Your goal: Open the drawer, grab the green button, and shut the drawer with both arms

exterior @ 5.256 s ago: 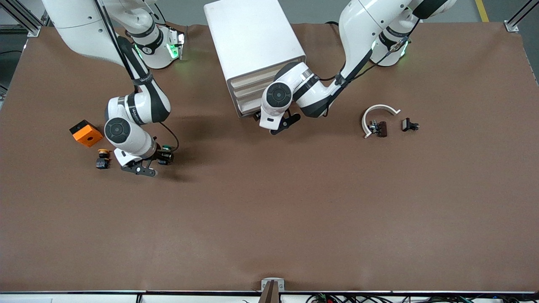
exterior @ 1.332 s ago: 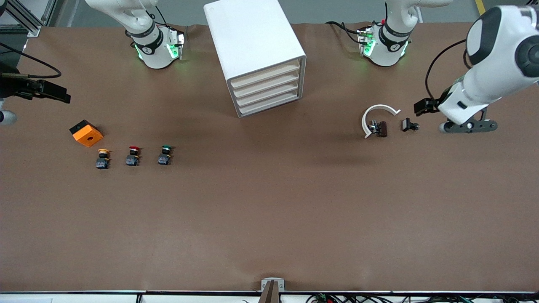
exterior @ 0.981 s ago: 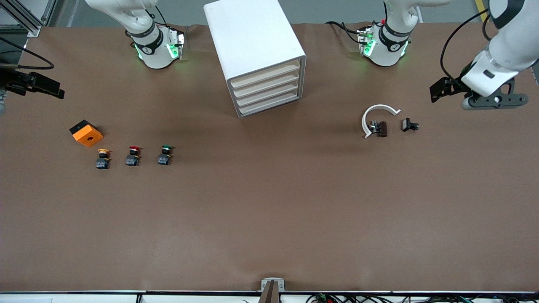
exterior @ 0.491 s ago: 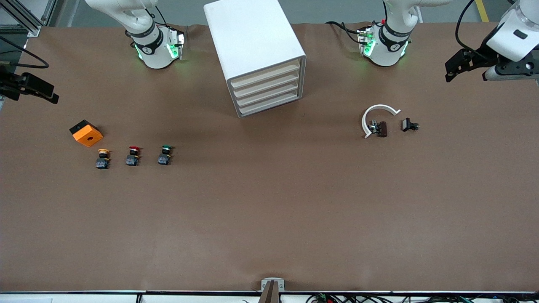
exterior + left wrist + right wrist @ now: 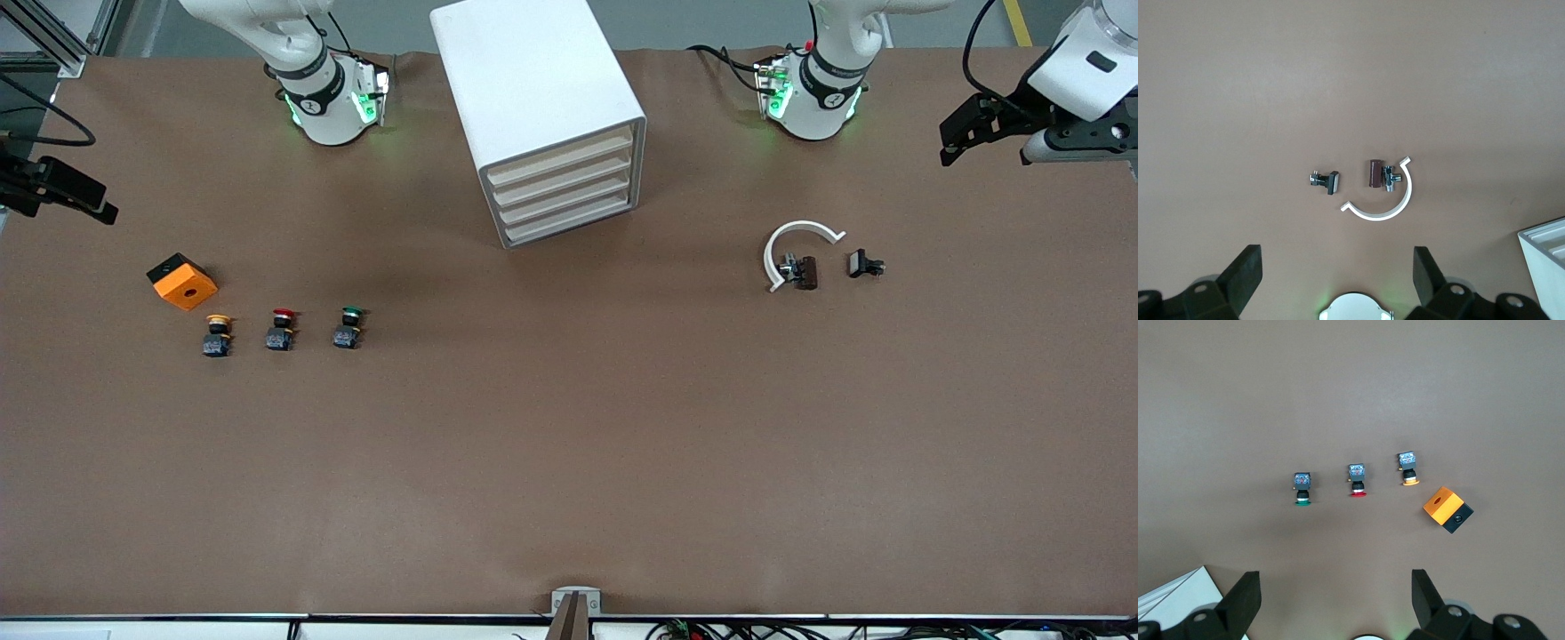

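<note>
Both hands up and empty, cabinet shut.
Right hand [image 5: 62, 191] hung wide open over the table's [image 5: 569, 462] right-arm end; green button [image 5: 348, 327] at the cabinet's [image 5: 542, 107] seven o'clock; drawer [image 5: 569, 218] closed; left hand [image 5: 996, 142] open, empty, over the left-arm end.

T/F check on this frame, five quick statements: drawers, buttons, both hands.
1. All four drawers of the cabinet are shut. True.
2. The green button lies in a drawer. False: it is on the table, beside the red button.
3. The left hand holds the white curved piece. False: it is open and empty, up over the table's end.
4. The right hand is open. True.
5. The orange block sits on the cabinet. False: it is on the table near the yellow button.
</note>
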